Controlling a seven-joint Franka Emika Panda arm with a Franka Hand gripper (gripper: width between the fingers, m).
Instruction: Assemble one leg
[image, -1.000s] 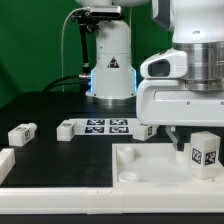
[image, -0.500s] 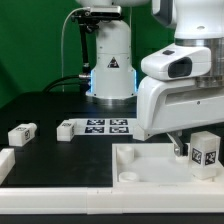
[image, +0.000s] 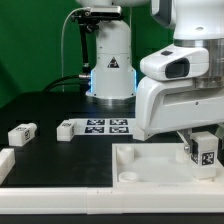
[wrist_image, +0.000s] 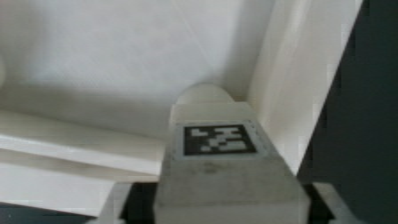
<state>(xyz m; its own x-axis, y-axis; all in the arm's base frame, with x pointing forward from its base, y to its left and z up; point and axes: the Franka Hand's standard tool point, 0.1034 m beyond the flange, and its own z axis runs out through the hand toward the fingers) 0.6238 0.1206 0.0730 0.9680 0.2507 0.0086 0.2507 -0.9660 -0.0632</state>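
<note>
My gripper (image: 205, 152) is shut on a leg (image: 207, 153), a small white block with a black-and-white tag on its face. It holds the leg upright in the near right corner of the large white board (image: 150, 170). In the wrist view the leg (wrist_image: 217, 150) fills the space between the two dark fingers, its tip pointing at the board's corner (wrist_image: 107, 90). Three more legs lie on the table: one (image: 21, 133) at the exterior view's left, one (image: 66, 129) beside the marker board (image: 108, 125), one (image: 4, 160) at the marker board's right end, partly hidden by the gripper.
The robot's base (image: 112, 60) stands at the back behind the marker board. A long white border strip (image: 60, 193) runs along the front of the table. A round socket (image: 127, 174) shows in the board's near left corner.
The gripper has closed on the leg. The other legs have not moved.
</note>
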